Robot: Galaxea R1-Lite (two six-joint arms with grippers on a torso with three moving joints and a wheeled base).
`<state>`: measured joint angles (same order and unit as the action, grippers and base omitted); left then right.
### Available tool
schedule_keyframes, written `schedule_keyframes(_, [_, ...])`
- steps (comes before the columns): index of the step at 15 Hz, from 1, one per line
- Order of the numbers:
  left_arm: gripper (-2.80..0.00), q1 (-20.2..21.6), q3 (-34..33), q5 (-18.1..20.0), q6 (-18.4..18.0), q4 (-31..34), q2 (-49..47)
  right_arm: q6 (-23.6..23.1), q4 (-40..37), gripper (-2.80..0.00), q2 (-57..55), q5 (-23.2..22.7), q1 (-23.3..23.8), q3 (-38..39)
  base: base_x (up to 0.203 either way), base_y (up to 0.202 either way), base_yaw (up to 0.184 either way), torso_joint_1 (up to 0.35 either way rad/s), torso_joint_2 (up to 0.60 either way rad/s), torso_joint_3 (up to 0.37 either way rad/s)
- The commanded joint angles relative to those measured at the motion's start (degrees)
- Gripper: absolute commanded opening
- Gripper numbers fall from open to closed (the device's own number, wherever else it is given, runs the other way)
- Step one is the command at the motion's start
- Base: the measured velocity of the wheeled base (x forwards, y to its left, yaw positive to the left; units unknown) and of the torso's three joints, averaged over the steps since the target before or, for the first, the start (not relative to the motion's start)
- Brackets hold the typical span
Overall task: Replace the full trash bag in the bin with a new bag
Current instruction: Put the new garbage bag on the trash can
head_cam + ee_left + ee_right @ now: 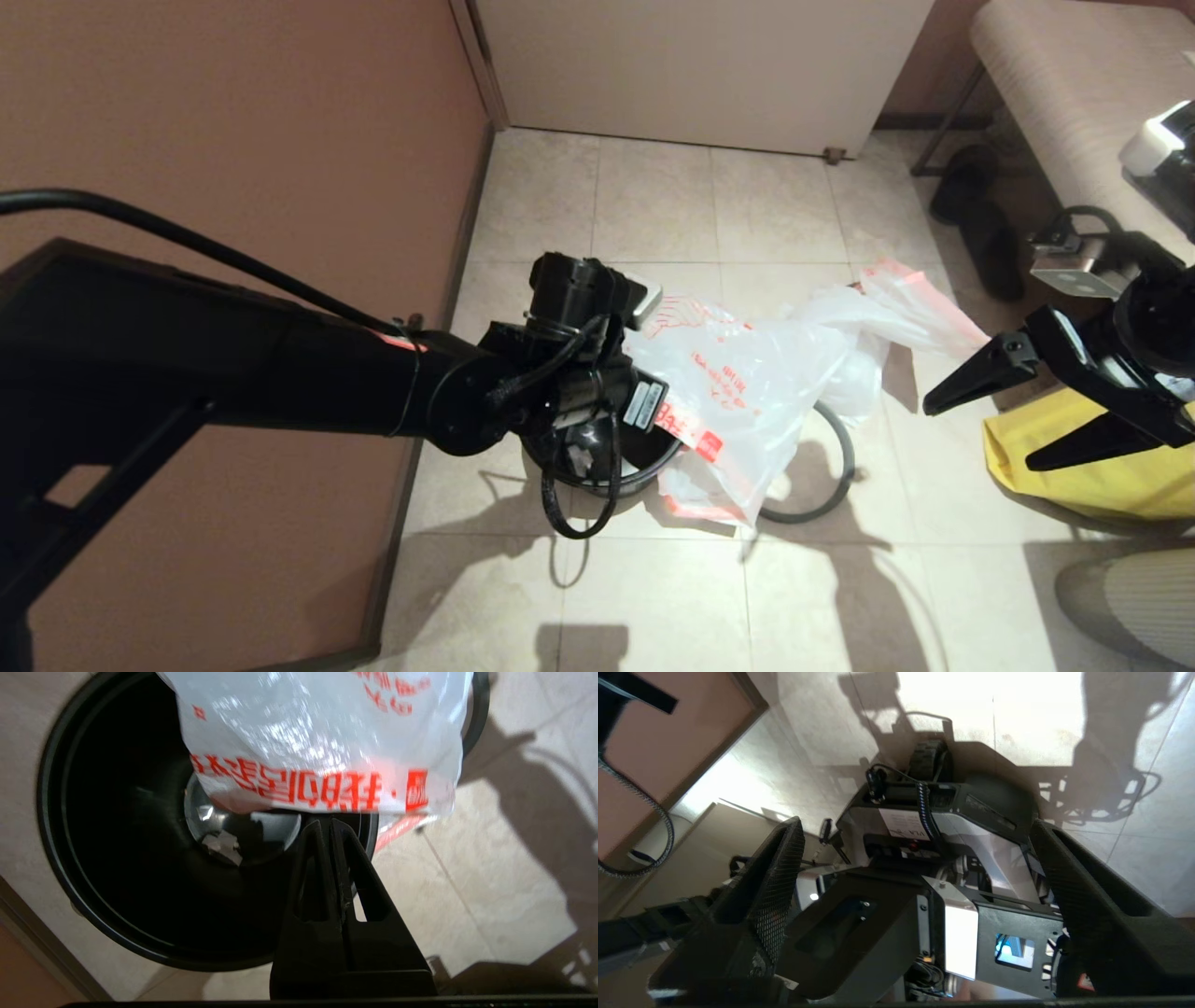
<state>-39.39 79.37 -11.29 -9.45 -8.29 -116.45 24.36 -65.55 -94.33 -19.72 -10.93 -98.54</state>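
Left wrist view shows bold red Chinese characters and a red square logo on the new bag; I cannot read them. My left gripper is pinched shut just below its thin white plastic, perhaps on its edge, above the black bin. My right gripper hangs wide open, well apart.

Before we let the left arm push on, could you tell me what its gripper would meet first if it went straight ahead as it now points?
Probably the new bag: the shut left gripper points at its printed edge hanging over the bin. Depth is unclear.
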Motion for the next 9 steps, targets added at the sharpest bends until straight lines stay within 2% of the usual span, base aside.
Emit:
schedule_keyframes(1, [-2.80,-0.4,-2.7,-0.1,-1.6,0.3,-1.6,-0.4,0.5,-2.80,0.0,-0.1,0.0,1.9,0.000,0.000,0.000,0.000,0.00,0.000])
schedule_keyframes(3, [-2.80,-0.4,-5.9,0.2,-8.2,0.3,-2.7,-1.0,3.1,-2.80,0.3,0.2,0.5,4.2,0.000,0.000,0.000,0.000,0.00,0.000])
schedule_keyframes(6, [-2.80,-0.9,-6.9,0.3,-9.5,-7.4,-7.1,-0.9,3.1,-2.80,1.1,0.1,1.1,7.1,0.000,0.000,0.000,0.000,0.00,0.000])
schedule_keyframes(7, [-2.80,-1.7,-7.7,0.1,-9.8,-11.2,-8.0,-1.0,3.1,-2.80,1.2,0.1,1.9,7.6,0.000,0.000,0.000,0.000,0.00,0.000])
schedule_keyframes(9, [-2.80,-4.1,-9.4,0.0,-10.2,-14.5,-8.2,-1.0,3.0,-2.80,1.1,0.1,2.7,7.8,0.000,0.000,0.000,0.000,0.00,0.000])
